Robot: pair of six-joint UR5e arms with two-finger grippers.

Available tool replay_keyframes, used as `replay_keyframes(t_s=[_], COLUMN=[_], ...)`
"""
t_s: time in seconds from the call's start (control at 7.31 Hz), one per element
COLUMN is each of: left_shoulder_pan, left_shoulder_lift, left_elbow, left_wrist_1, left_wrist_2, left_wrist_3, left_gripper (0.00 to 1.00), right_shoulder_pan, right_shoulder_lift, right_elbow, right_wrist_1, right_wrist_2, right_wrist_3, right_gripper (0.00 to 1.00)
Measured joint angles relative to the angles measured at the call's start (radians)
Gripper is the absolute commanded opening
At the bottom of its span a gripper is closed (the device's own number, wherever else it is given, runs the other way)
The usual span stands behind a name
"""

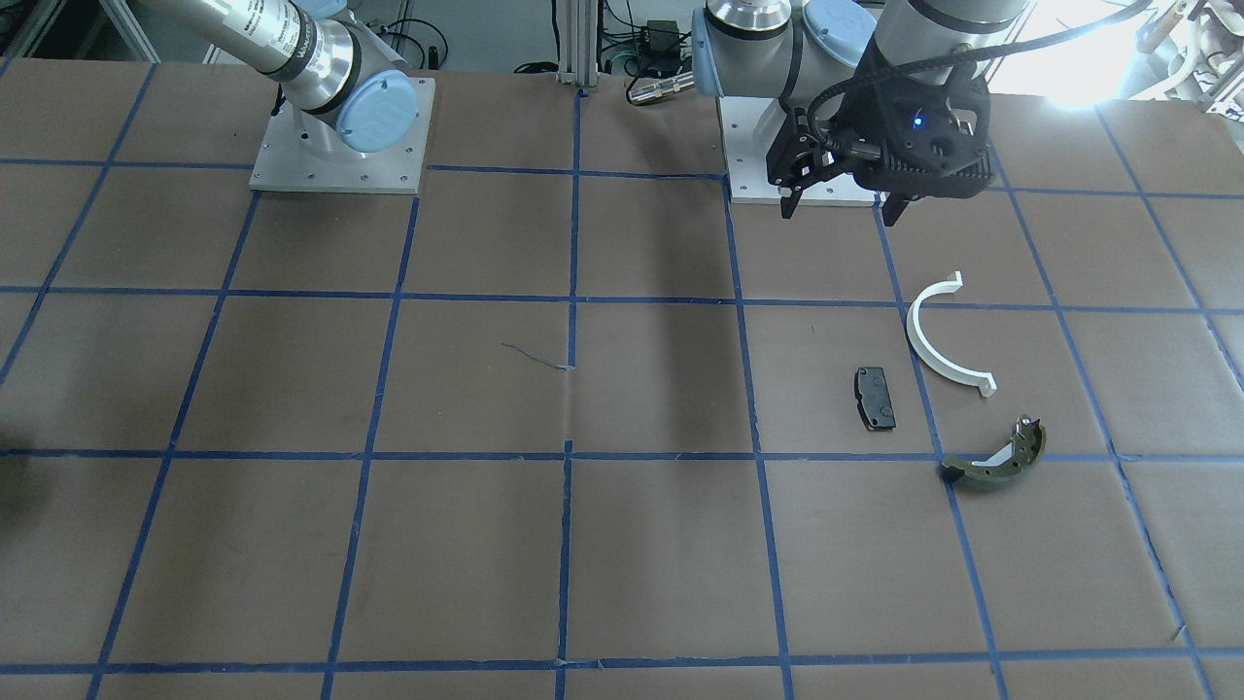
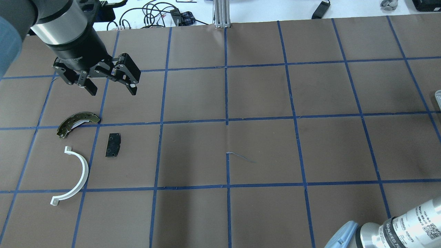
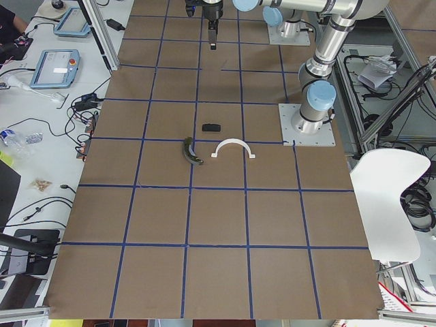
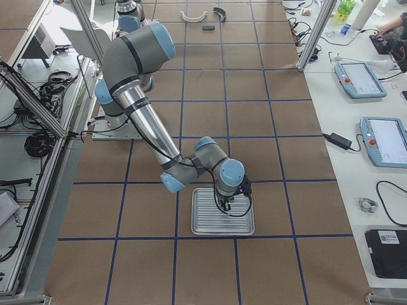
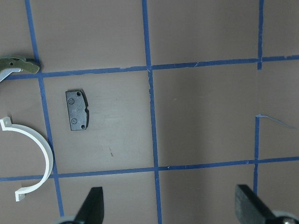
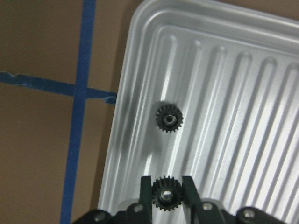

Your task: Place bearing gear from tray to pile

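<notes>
My right gripper (image 6: 164, 196) is shut on a small black bearing gear (image 6: 164, 198), just above the ribbed silver tray (image 6: 233, 93). A second black gear (image 6: 169, 119) lies on the tray. The exterior right view shows this gripper (image 4: 224, 203) over the tray (image 4: 245, 227). The pile lies at the other end of the table: a white half-ring (image 2: 81, 172), a black pad (image 2: 113, 145) and an olive brake shoe (image 2: 77, 122). My left gripper (image 2: 110, 89) hangs open and empty above the table just beyond the pile.
The table is brown paper with a blue tape grid. The tray's rim (image 2: 438, 100) just shows at the overhead view's right edge. The arm base plates (image 1: 340, 136) stand on the robot's side. Cables lie beyond the far table edge.
</notes>
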Motion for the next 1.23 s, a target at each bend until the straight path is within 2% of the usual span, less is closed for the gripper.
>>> replay_keyframes(t_s=[0.41, 0.82, 1.23], left_shoulder_pan=[0.000, 0.001, 0.001], left_shoulder_lift=[0.000, 0.000, 0.000], left_elbow=[0.000, 0.000, 0.000], left_wrist_1=[0.000, 0.000, 0.000], left_wrist_2=[0.000, 0.001, 0.002], left_wrist_3=[0.000, 0.001, 0.001], left_gripper=[1.00, 1.00, 1.00], right_shoulder_pan=[0.181, 0.452, 0.767], right_shoulder_lift=[-0.185, -0.303, -0.359], right_elbow=[0.079, 0.143, 0.157], right_wrist_1=[0.098, 0.136, 0.184], right_wrist_2=[-0.005, -0.018, -0.005], right_wrist_3=[0.189, 0.607, 1.014], right_gripper=[0.06, 0.04, 0.04])
